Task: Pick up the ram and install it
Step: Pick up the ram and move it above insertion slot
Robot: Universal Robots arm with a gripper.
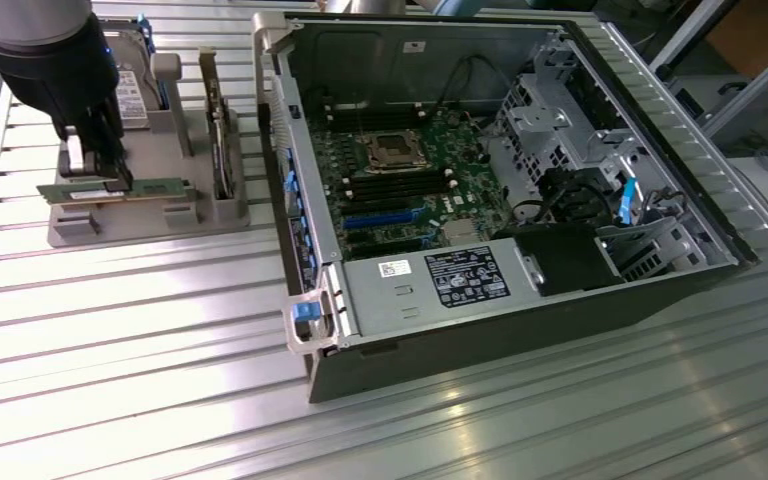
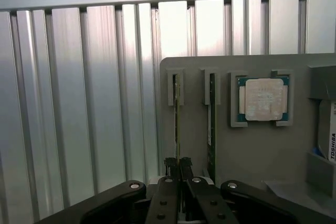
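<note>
The ram (image 1: 151, 188) is a thin green stick held on edge just above a slot of the grey holder (image 1: 137, 222) at the exterior view's left. My gripper (image 1: 104, 182) reaches down onto it from above. In the wrist view the ram (image 2: 177, 119) is seen edge-on, and its near end runs between the black fingertips (image 2: 171, 165). The gripper (image 2: 177, 163) is shut on it there. The open computer case (image 1: 651, 290) lies to the exterior view's right, with the motherboard (image 1: 398, 175) and its dark memory slots exposed.
A second green stick (image 2: 211, 129) stands in the neighbouring slot. A square silver processor (image 2: 262, 99) and a hard drive (image 2: 329, 140) also sit in the holder (image 2: 262, 156). A larger card (image 1: 219, 130) stands upright at the holder's end nearest the case. The ribbed metal table (image 1: 157, 350) surrounds everything.
</note>
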